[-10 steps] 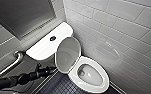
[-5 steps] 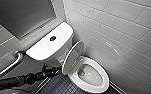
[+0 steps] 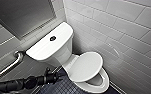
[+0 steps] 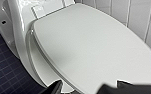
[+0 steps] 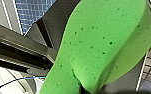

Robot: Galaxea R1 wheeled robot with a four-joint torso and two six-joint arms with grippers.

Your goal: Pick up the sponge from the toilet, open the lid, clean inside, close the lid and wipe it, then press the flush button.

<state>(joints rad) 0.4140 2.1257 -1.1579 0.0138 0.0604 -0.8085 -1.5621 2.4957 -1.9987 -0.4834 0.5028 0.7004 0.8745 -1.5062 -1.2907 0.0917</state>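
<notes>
Your right pincer [image 5: 91, 90] is clenched on the sponge [image 5: 101, 42]. Your left pincer [image 3: 56, 75] is released, its fingers [image 4: 54, 88] spread apart. It sits low beside the toilet [image 3: 66, 53], close to the lid [image 3: 85, 65] edge.

Edges first. The lid is still coming down over the bowl, and its edge overhangs the seat on your left side. At the front the bowl rim [image 3: 104, 83] shows past the lid, and the lid is not yet fully seated. The tiled wall [image 3: 121, 32] runs close along the toilet's right side, so you have little room there. The tank backs onto the rear wall, and a grab bar [image 3: 12, 63] is fixed to that wall left of the tank. Your open room is on the left, on the dark blue floor [image 3: 66, 88] beside the bowl, where your left arm reaches in.

Count: one sponge, one toilet, one flush button [image 3: 52, 38], one grab bar, two pincers.

The sponge is bowed and creased at the grip, and most of its length runs out away from the right pincer. You cannot tell how that long axis lies against the toilet. The flush button sits in the middle of the tank top, well apart from the left pincer.
</notes>
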